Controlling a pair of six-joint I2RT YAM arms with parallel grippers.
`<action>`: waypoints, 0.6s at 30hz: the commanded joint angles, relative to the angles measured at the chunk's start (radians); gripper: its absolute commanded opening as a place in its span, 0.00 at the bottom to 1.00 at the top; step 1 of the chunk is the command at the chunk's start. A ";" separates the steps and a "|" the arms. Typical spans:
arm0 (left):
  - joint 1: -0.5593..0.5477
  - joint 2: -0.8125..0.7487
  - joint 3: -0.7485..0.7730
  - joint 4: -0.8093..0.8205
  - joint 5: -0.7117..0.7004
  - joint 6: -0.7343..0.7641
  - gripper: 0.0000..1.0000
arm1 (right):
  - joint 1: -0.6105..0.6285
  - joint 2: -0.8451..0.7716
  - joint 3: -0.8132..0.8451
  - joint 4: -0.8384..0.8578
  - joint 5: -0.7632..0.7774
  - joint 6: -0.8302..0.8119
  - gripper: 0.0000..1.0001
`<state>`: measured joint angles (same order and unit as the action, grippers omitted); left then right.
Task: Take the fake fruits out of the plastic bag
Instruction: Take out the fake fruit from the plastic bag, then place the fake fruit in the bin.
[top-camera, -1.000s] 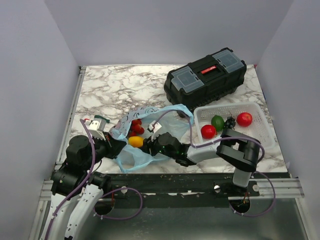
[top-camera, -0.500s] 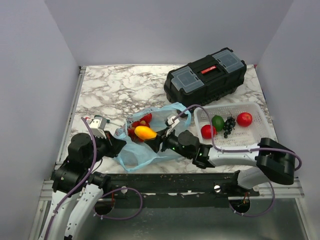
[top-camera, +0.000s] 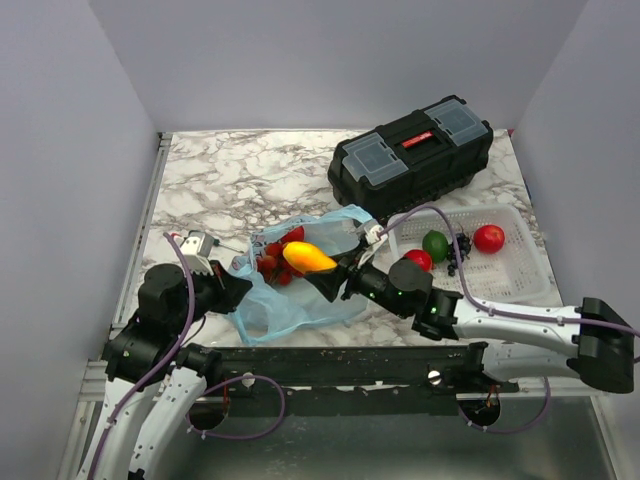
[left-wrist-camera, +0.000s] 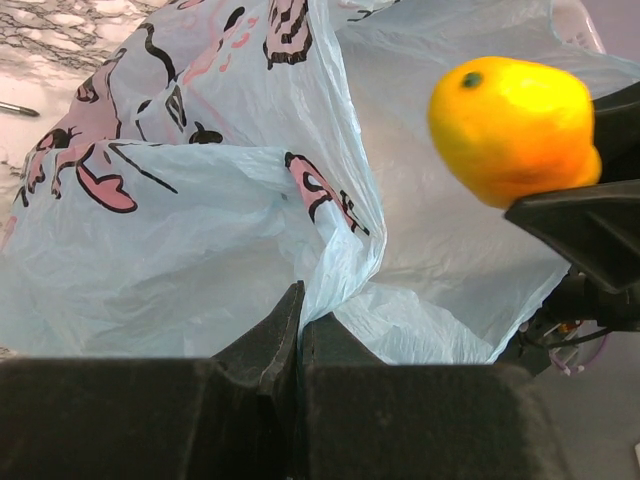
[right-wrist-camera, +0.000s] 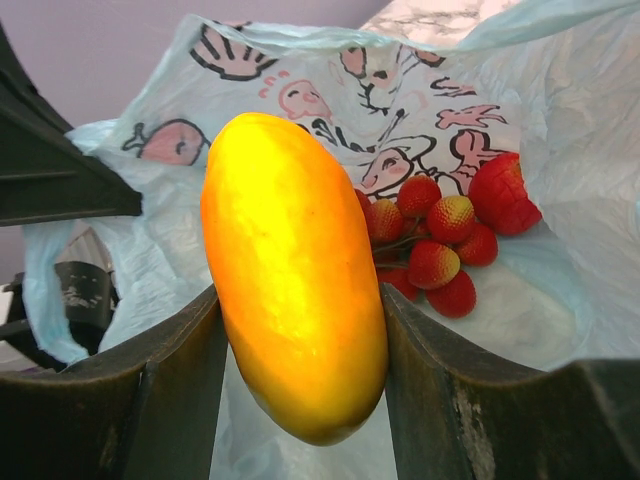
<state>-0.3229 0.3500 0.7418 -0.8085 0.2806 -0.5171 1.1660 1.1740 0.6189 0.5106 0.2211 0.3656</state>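
The light-blue plastic bag (top-camera: 295, 290) lies open at the table's near left, also in the left wrist view (left-wrist-camera: 200, 230) and right wrist view (right-wrist-camera: 560, 180). My left gripper (top-camera: 232, 290) is shut on the bag's left edge. My right gripper (top-camera: 325, 272) is shut on the yellow-orange elongated fruit (top-camera: 308, 258), held above the bag's mouth; it shows in the right wrist view (right-wrist-camera: 295, 320) and the left wrist view (left-wrist-camera: 512, 130). A red cherry cluster (right-wrist-camera: 440, 235) lies inside the bag (top-camera: 275, 255). Two red round fruits (top-camera: 489, 238), a green one (top-camera: 435, 244) and dark grapes (top-camera: 459, 246) sit in the white basket (top-camera: 510, 285).
A black toolbox (top-camera: 410, 155) stands at the back right, behind the basket. The marble tabletop (top-camera: 230, 180) stretches behind the bag. Grey walls enclose the table on three sides.
My right gripper has lifted the yellow-orange fruit out of the bag and moved it up and to the right. The right arm's elbow has swung out to the right. My left gripper has kept its hold on the bag.
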 joint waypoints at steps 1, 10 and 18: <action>-0.004 -0.023 0.000 -0.006 -0.029 -0.008 0.00 | 0.005 -0.086 0.007 -0.096 -0.015 -0.007 0.01; -0.004 -0.026 -0.001 -0.002 -0.007 0.000 0.00 | 0.006 -0.212 0.117 -0.334 0.245 -0.031 0.01; -0.005 0.006 0.001 -0.003 0.002 0.000 0.00 | -0.008 -0.339 0.162 -0.611 0.633 -0.050 0.01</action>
<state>-0.3229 0.3393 0.7418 -0.8093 0.2775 -0.5201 1.1656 0.8856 0.7475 0.0975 0.6010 0.3309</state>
